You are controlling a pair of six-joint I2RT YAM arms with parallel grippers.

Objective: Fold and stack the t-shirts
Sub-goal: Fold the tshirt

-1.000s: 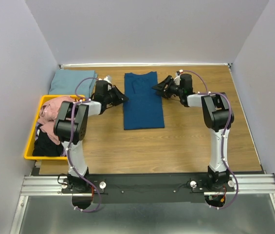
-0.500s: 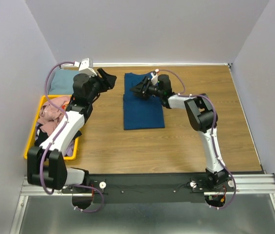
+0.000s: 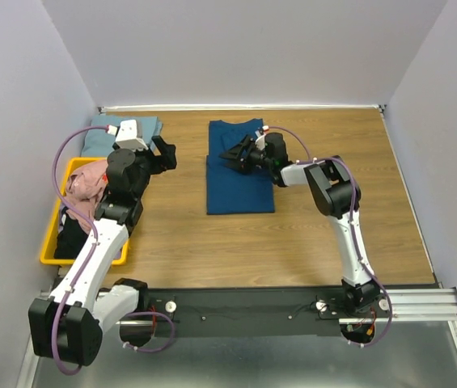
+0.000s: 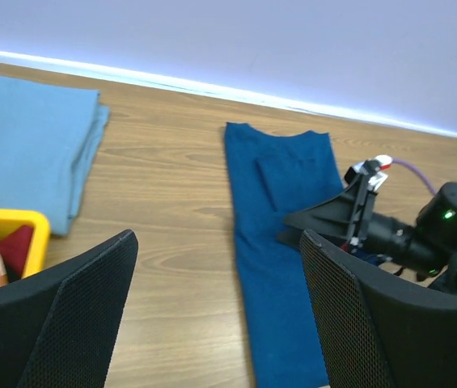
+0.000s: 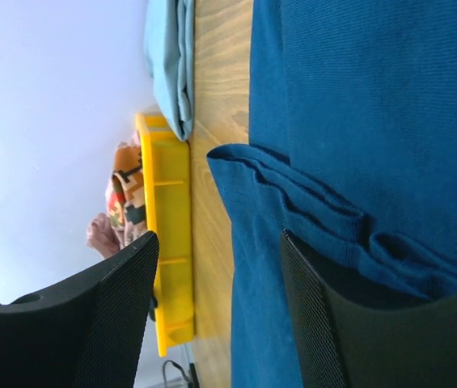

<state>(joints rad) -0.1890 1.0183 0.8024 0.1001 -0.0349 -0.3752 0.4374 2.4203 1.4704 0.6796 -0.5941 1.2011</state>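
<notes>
A dark blue t-shirt [image 3: 240, 174] lies folded into a long strip at the table's middle back, also in the left wrist view [image 4: 281, 267]. My right gripper [image 3: 230, 153] hovers low over its upper part, open, with a rumpled fold of the blue cloth [image 5: 333, 218] lying against one finger [image 5: 349, 339]. My left gripper [image 3: 166, 155] stands open to the left of the shirt, over bare wood, holding nothing. A pale grey-blue t-shirt [image 3: 103, 133] lies folded at the back left. Pink shirts [image 3: 86, 182] and a black one [image 3: 70, 238] are heaped in the bin.
The yellow plastic bin [image 3: 50, 242] sits at the table's left edge, next to the left arm. White walls close in the back and both sides. Bare wood shows right of the blue shirt and in front of it.
My left gripper has let go, opened wide and drawn back to the left, away from the blue shirt's edge. The right gripper has moved left onto the shirt.
</notes>
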